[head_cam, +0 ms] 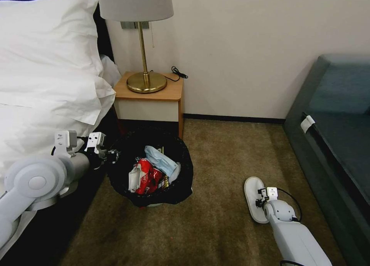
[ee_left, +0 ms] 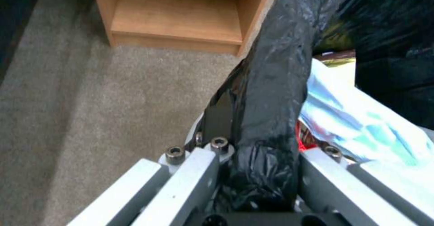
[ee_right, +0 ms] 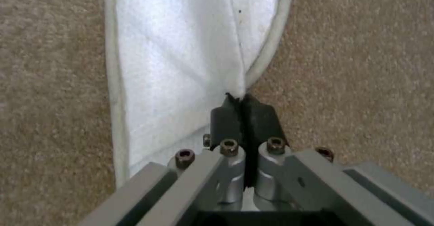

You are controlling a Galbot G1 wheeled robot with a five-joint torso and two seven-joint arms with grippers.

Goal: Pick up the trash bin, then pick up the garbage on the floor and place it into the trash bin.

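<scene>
Trash bin [head_cam: 127, 169]: crinkly glossy black plastic liner.
Slipper [head_cam: 254, 196]: white napped cloth, smooth piped edge.
Carpet [head_cam: 216, 227]: rough matt brown pile.
Nightstand [head_cam: 154, 94], upper centre: smooth matt wood.
Lamp [head_cam: 145, 83]: polished brass-coloured metal base, matt cloth shade.
Pillow [head_cam: 46, 54], upper left: white creased cloth.
Left gripper [ee_left: 253, 171], right gripper [ee_right: 244, 114]: matt grey metal, black pads.

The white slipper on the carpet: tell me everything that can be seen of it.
The white slipper lies flat on the brown carpet, right of the trash bin and apart from it. It looks like soft white terry cloth with a pale piped edge. The right gripper has its jaws shut on the slipper's edge.
</scene>
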